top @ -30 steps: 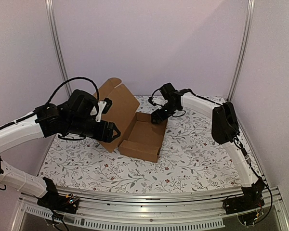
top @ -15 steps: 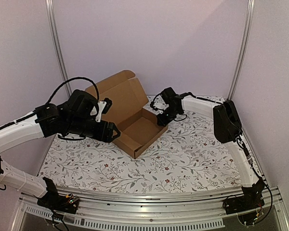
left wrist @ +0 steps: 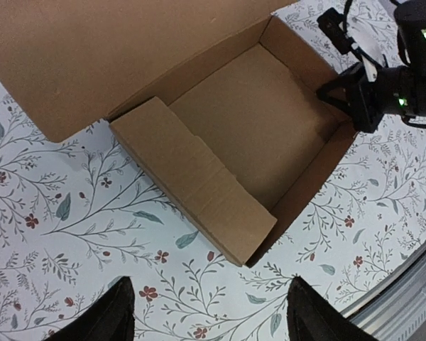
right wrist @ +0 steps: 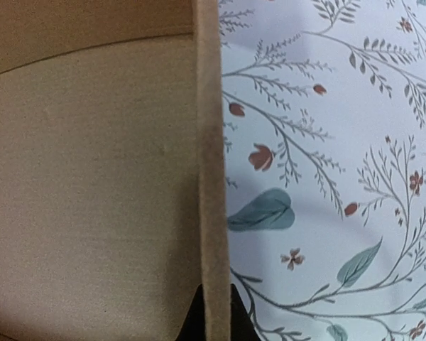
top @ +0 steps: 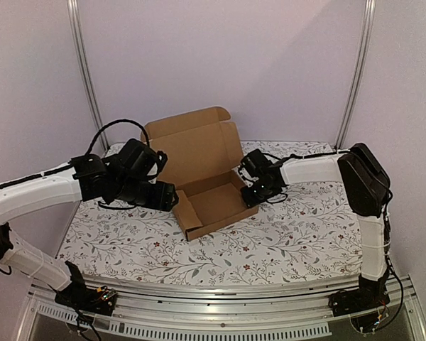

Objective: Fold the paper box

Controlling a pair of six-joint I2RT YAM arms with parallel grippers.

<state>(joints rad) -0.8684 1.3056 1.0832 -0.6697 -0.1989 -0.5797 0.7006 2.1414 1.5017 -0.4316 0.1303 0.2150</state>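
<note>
The paper box (top: 214, 204) is a brown cardboard tray lying on the table, with its lid (top: 195, 142) standing up at the back. My right gripper (top: 253, 193) is shut on the tray's right side wall. In the right wrist view the wall edge (right wrist: 210, 170) runs straight down between the dark fingertips (right wrist: 236, 320). My left gripper (top: 169, 198) hovers open just left of the tray's front left corner, touching nothing. In the left wrist view its two fingers (left wrist: 115, 314) frame bare tablecloth, with the box (left wrist: 250, 135) above them.
A floral tablecloth (top: 291, 234) covers the table. White walls and metal posts (top: 85, 71) close in the back and sides. An aluminium rail (top: 220, 295) runs along the near edge by the arm bases.
The right gripper has closed on the box's side wall and swung the box round, so the lid now faces the back. The tray has shifted right and nearer. The left arm moved slightly right.
</note>
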